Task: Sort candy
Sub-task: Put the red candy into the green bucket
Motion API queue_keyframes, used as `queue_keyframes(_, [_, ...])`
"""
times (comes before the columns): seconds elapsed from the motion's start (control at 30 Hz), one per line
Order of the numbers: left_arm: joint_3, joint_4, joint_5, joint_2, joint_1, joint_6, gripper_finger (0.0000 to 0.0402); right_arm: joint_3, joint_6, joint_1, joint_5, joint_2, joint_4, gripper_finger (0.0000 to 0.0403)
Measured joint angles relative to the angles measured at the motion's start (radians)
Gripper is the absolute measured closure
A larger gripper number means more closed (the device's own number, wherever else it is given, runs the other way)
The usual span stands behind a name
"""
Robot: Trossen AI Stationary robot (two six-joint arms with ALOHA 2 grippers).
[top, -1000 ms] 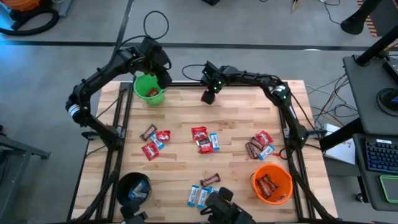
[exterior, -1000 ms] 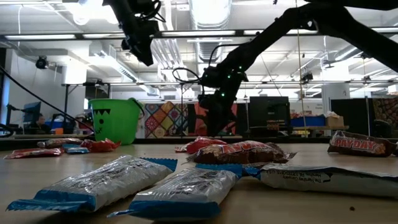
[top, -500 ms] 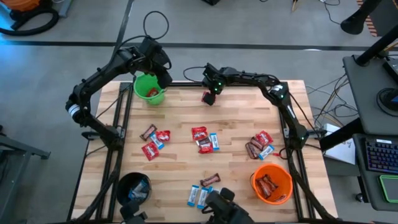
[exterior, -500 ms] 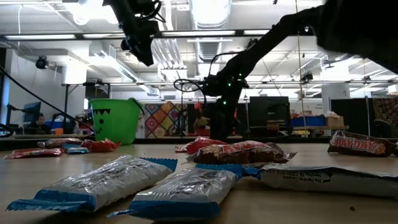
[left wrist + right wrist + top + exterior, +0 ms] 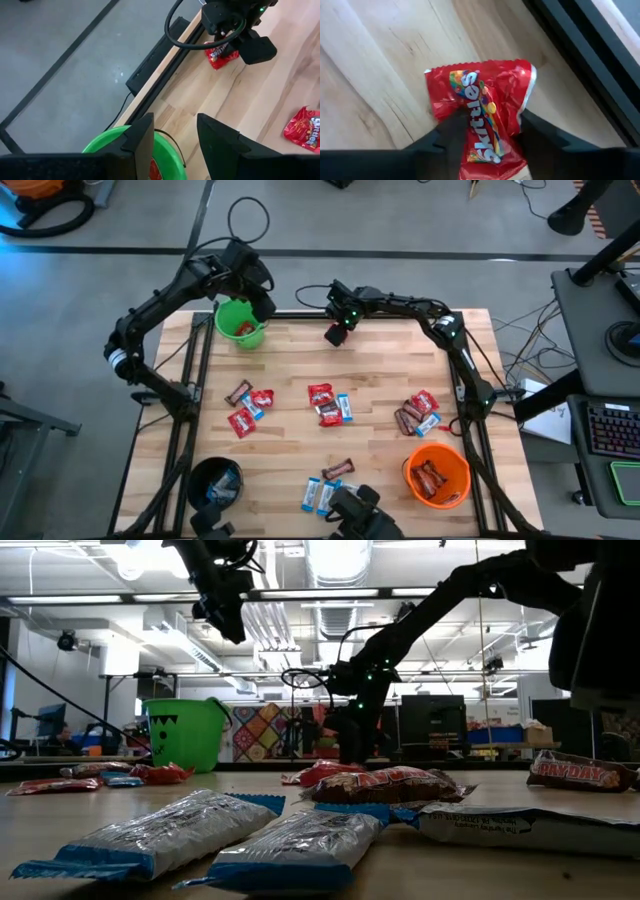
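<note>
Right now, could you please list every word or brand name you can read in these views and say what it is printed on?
"Skittles": on the red crinkled plastic candy packet lying on the wood between the right claw's fingers.
"Skittles", partly cut off: on another red packet at the left wrist view's edge.
"PAYDAY": on the dark brown wrapped bar in the low view.
Print on the blue-and-white packets is too blurred to read.

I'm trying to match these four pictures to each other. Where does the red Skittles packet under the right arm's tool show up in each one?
High view: red Skittles packet hidden under the right tool, far table edge.
Low view: not discernible; the right arm stands in front of that spot.
Left wrist view: red Skittles packet beneath the other arm's tool.
Right wrist view: packet fills the centre, between the fingers.
Shared landmark: green bucket, also in the low and left wrist views.
</note>
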Motion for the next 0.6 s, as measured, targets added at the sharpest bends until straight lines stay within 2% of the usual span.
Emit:
queue_keyframes(0.17, [0.0, -0.007, 0.0, -0.006, 0.0, -0.007, 0.0268, -0.002, 0.003, 0.001, -0.02, 0.0, -0.005, 0.0342])
queue_keyframes(0.27, [0.0, -0.025, 0.0, -0.009, 0.0, -0.008, 0.0268, -0.001, 0.022, 0.0, -0.052, 0.0, -0.006, 0.0377])
queue_keyframes(0.6, [0.0, -0.052, 0.0, -0.037, 0.0, -0.015, 0.0268, 0.074, 0.036, 0.002, -0.063, -0.019, -0.064, 0.0388])
